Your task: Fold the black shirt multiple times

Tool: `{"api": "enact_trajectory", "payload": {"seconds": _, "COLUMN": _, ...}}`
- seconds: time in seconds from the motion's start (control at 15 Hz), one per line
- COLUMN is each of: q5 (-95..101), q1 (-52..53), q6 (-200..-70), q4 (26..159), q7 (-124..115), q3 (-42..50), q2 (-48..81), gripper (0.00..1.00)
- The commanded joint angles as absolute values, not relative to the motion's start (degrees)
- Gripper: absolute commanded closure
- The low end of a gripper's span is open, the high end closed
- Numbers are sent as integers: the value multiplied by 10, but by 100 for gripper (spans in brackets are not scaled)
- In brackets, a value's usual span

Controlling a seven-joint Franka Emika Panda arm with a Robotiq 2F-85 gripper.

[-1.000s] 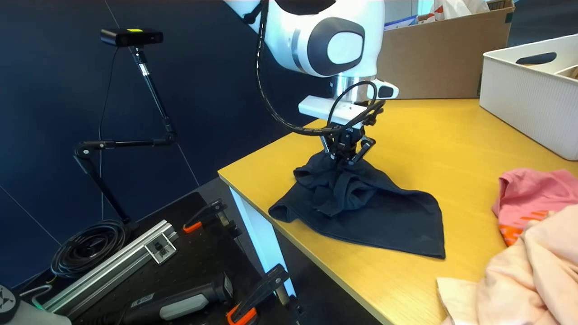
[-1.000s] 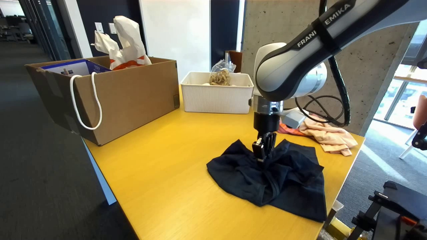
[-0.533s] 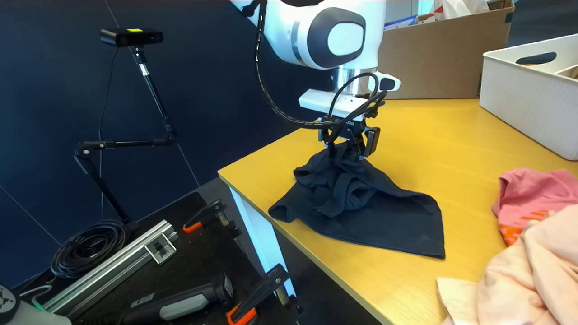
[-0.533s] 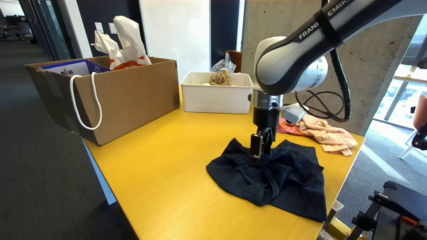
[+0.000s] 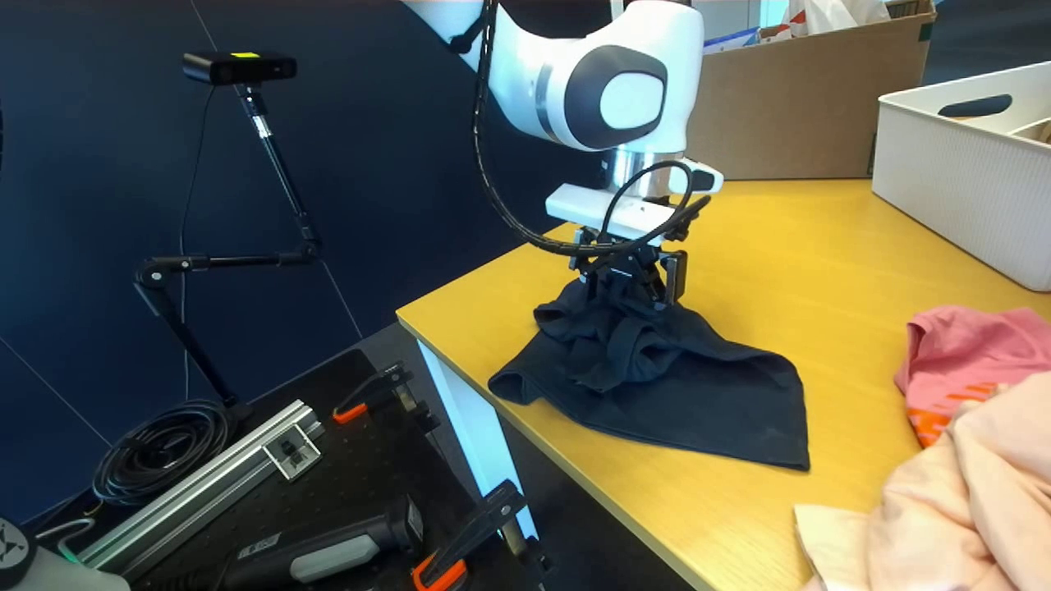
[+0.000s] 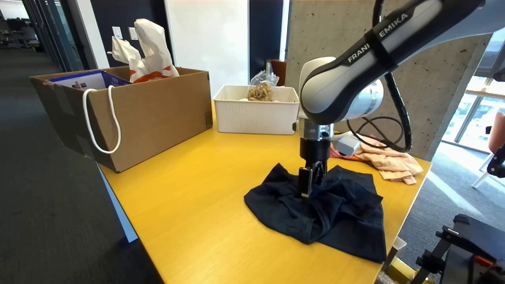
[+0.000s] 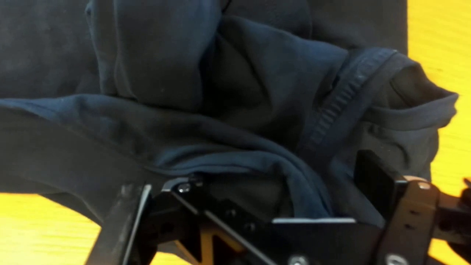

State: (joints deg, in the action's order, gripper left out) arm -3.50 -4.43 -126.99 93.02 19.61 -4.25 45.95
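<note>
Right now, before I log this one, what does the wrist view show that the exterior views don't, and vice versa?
Only the wrist view: the puckered seam on the black shirt, close up.
Only the exterior views: the cardboard box, white bin, pink cloth, peach cloth and robot arm.
Shared: the rumpled shirt, the yellow table under it, and the open pincer.

- In an exterior view, bright window (image 6: 495,51) between 2 and 3 o'clock; floor (image 6: 453,193) sun-striped just past 3.
- Wrist view softly blurred: shirt (image 7: 276,73) dim, worktop (image 7: 439,31) glaring yellow toward 2.
</note>
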Motion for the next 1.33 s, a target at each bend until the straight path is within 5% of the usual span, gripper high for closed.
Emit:
{"api": "enact_trajectory", "payload": {"seconds": 0.0, "q5": -12, "q1": -39, "q6": -1275, "q4": 893, "q7": 193, "q3": -35, "q2": 500, "gripper": 0}}
{"api": "enact_trajectory", "payload": {"seconds": 0.67, "q5": 75, "q1": -13, "q6": -1416, "q4": 845, "q7": 135, "q3": 14, "q2": 537, "gripper": 0}}
{"api": "enact_trajectory", "payload": {"seconds": 1.27, "q5": 69, "q1": 8, "q6": -1415, "q4": 707, "q7": 138, "q3": -2, "q2": 610, "gripper": 0}}
